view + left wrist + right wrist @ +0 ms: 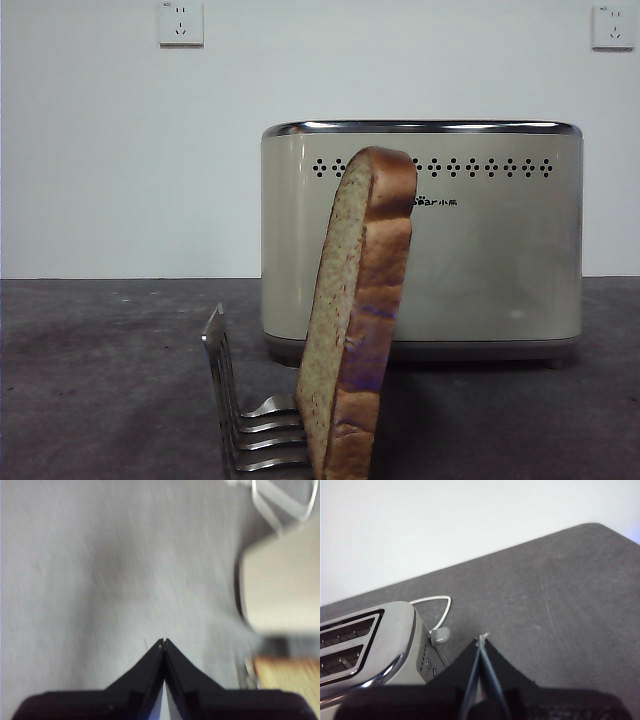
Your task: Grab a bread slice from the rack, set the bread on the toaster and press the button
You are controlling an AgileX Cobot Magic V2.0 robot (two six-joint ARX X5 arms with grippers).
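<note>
The slice of bread [358, 320] stands upright in the silver rack [238, 410] at the front of the table, leaning a little to the right. The cream toaster [480, 240] stands behind it. My left gripper [163, 642] is shut and empty above the grey table, with a blurred corner of the toaster [280, 585] and an edge of the bread [290, 680] beside it. My right gripper [482, 639] is shut and empty, next to the toaster's end [370, 640], whose two slots show. Neither gripper shows in the front view.
A white cable [437, 611] loops off the toaster's end onto the dark table [560, 610]. Two wall sockets [181, 23] sit high on the white wall behind. The table's far edge runs close behind the toaster.
</note>
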